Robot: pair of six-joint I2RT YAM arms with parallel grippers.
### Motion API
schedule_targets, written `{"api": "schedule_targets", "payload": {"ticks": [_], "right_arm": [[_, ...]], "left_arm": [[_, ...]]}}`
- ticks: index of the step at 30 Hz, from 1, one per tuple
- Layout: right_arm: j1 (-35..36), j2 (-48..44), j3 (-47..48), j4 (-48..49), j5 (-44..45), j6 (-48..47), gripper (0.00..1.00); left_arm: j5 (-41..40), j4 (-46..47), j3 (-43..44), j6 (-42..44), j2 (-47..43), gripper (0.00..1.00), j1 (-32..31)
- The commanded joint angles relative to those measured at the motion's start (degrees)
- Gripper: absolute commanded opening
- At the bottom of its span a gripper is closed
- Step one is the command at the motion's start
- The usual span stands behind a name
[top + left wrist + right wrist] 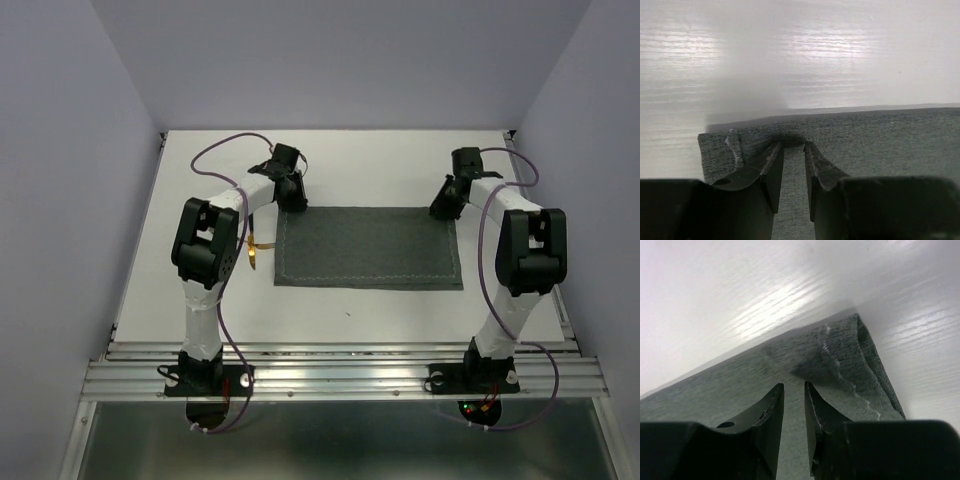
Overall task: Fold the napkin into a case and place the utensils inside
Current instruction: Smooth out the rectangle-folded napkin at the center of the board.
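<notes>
the dark grey-green rectangular cloth napkin (368, 248) lies flat on the white table (400, 160), with thin gold metal utensils (256, 256) just beside its left edge. the left gripper (793, 145) pinches a raised ridge of the far left hem. the right gripper (793, 386) sits over the curled-up far right corner, jaws narrowly parted; i cannot tell whether they grip cloth

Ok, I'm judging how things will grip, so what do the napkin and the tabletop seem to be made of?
The napkin looks like woven cloth, matte dark grey-green: fine textured weave, light stitched hem, a corner curling up softly. The tabletop looks like white painted or laminated board, slightly glossy: faint grain lines and soft reflections; which, I cannot tell.
</notes>
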Motion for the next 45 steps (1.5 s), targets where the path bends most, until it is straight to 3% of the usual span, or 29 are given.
{"api": "schedule_targets", "payload": {"ticks": [1, 6, 12, 17, 21, 27, 31, 34, 38, 45], "right_arm": [[-0.05, 3.87, 3.01, 0.17, 5.36, 0.43, 0.29], [-0.05, 8.27, 3.98, -0.19, 6.79, -0.10, 0.23], [-0.05, -1.55, 0.11, 2.01, 9.23, 0.25, 0.25], [-0.05, -4.65, -0.32, 1.57, 10.74, -1.42, 0.26], [-0.05, -3.95, -2.61, 1.75, 9.16, -0.98, 0.26], [-0.05, -2.28, -6.48, 3.06, 10.03, -0.54, 0.26], [-0.05, -1.04, -4.20, 0.43, 11.80, -1.68, 0.26], [-0.05, -6.55, -4.19, -0.54, 12.31, -1.42, 0.27], [-0.05, -15.79, -7.87, -3.17, 15.31, -1.16, 0.37], [-0.05, -30.12, -24.13, -7.83, 10.92, 3.40, 0.38]], "left_arm": [[-0.29, -0.79, 2.11, 2.55, -0.22, 0.35, 1.32], [0.32, -0.96, 2.02, 3.78, 1.45, 0.33, 1.93], [-1.61, -0.61, -1.14, 4.40, -4.68, 0.32, 2.02], [-3.81, -1.23, -3.86, 4.40, -9.09, 0.32, 2.11], [-0.38, -0.79, -6.58, 4.32, -11.28, 0.32, 2.20], [-2.14, -2.98, -6.59, 5.28, -6.21, 0.32, 2.37], [-1.70, -2.11, -9.13, 5.11, -7.24, 0.32, 2.37], [-2.66, -1.31, -10.46, 4.93, -10.67, 0.32, 2.29], [-5.90, -2.45, -10.54, 5.11, -14.88, 0.32, 2.11], [-3.04, -2.63, -14.75, 3.44, -23.66, 0.32, 0.97]]}}
